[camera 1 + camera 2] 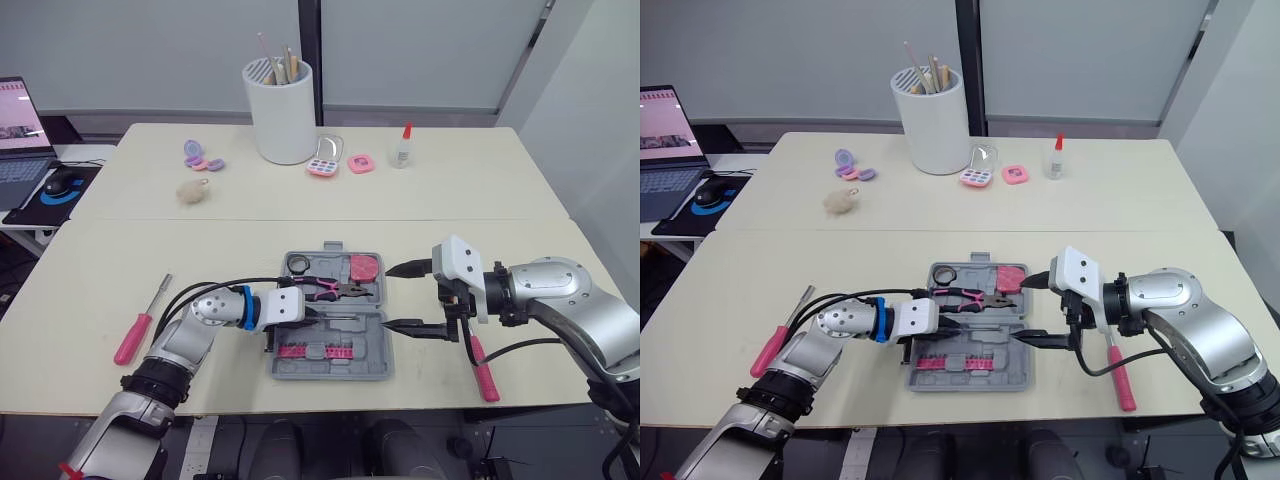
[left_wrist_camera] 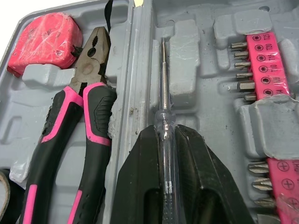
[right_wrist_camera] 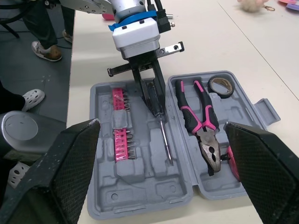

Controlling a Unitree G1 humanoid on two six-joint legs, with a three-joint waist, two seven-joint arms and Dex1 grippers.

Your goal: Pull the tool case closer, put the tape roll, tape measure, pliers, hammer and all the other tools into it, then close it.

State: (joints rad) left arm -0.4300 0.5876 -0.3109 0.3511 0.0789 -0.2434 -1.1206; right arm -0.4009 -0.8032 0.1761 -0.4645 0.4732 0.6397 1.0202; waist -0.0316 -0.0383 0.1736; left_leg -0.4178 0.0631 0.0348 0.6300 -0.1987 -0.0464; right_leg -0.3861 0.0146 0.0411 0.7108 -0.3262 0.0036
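In the grey case point(image 1: 372, 343), pink-handled pliers point(image 1: 335, 290).

The handle of the clear screwdriver point(image 2: 163, 79) is covered by the left gripper point(image 2: 166, 133), and the pliers point(image 2: 88, 107) grips and most of the tape roll point(image 2: 3, 196) are cut off by the left wrist view's edge. The tape measure point(image 3: 232, 163) is largely hidden behind 1 finger point(image 3: 266, 172) of the right gripper point(image 1: 388, 297). The head of the pink-handled tool point(image 1: 482, 372) is concealed behind that gripper, so its kind cannot be told.
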